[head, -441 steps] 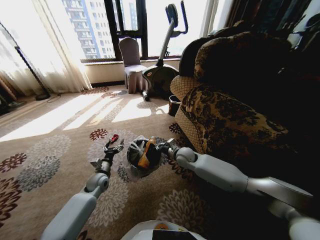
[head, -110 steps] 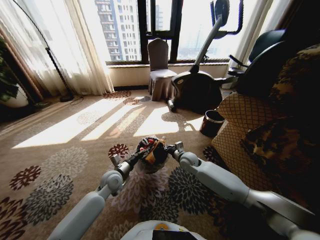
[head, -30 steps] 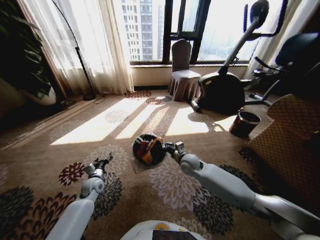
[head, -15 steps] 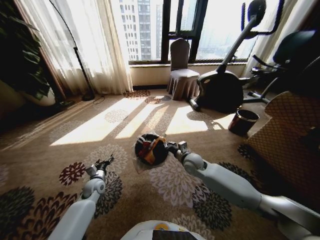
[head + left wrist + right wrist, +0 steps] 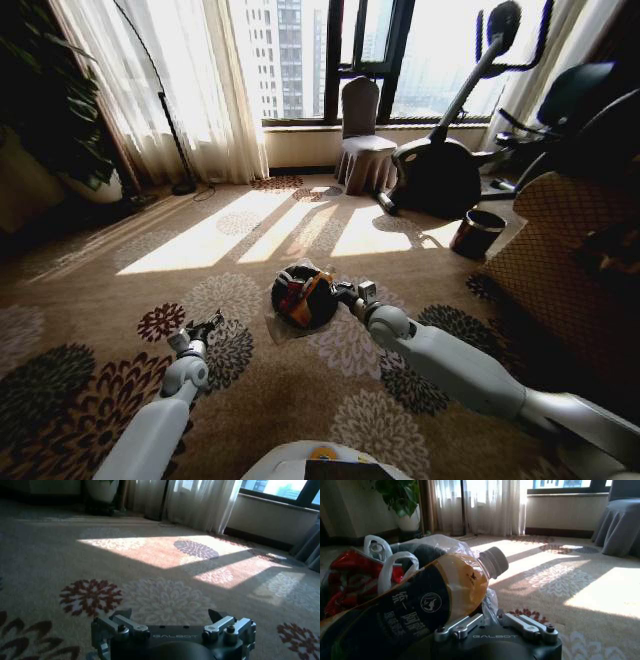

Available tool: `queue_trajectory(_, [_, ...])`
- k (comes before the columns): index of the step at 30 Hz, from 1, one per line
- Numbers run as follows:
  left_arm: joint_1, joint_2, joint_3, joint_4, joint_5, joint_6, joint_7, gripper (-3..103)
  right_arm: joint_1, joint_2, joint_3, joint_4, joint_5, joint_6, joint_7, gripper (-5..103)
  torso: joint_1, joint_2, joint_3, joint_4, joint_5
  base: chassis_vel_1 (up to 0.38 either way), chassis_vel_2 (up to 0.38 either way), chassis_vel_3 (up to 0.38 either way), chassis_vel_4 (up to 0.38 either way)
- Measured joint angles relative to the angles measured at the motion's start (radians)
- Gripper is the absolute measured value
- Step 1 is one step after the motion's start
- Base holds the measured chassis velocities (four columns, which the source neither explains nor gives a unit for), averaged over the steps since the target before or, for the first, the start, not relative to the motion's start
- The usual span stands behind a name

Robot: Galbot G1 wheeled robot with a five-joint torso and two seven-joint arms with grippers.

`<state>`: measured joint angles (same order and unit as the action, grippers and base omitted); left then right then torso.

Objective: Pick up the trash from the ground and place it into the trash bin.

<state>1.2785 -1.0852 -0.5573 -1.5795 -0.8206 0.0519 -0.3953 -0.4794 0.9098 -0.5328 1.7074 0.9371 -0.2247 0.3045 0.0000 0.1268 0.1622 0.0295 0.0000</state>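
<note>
Nearest, left gripper point(image 5: 208, 325) low over the carpet point(image 5: 120, 300), fingers spread, gripping nothing. Farther out, right gripper point(image 5: 345, 293) clamped on the bin point(image 5: 303, 297) rim, holding it above the carpet. Inside the bin: orange-labelled bottle point(image 5: 427, 600), red wrapper point(image 5: 347, 579), white bag handles point(image 5: 395, 564).

Covered chair point(image 5: 364, 140), exercise bike point(image 5: 450, 170) by window.

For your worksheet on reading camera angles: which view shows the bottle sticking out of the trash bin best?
The right wrist view: the bottle fills it, label and grey cap clear. In the head view it is a small orange shape in the trash bin.
</note>
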Motion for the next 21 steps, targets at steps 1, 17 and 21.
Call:
queue_trajectory(1, [0.002, 0.000, -0.003, 0.000, -0.001, -0.002, 0.000, 100, -0.001, 0.002, 0.000, 0.000, 0.001, 0.000, 0.002, 0, 0.000, 0.000, 0.000, 0.0000, 0.0000, 0.353, -0.341, -0.359, 0.350])
queue_trajectory(17, [0.006, -0.020, -0.032, 0.028, 0.005, -0.003, -0.063, 100, -0.009, 0.007, -0.002, -0.005, 0.004, 0.004, 0.002, 0, 0.000, 0.000, 0.000, -0.0002, -0.0001, 0.360, -0.288, -0.356, 0.279])
queue_trajectory(21, [0.012, -0.023, -0.041, 0.030, 0.003, -0.008, -0.064, 100, -0.009, 0.016, -0.002, -0.011, 0.003, 0.005, 0.001, 0, 0.000, 0.000, 0.000, 0.0005, 0.0003, 0.229, 0.037, -0.202, -0.037])
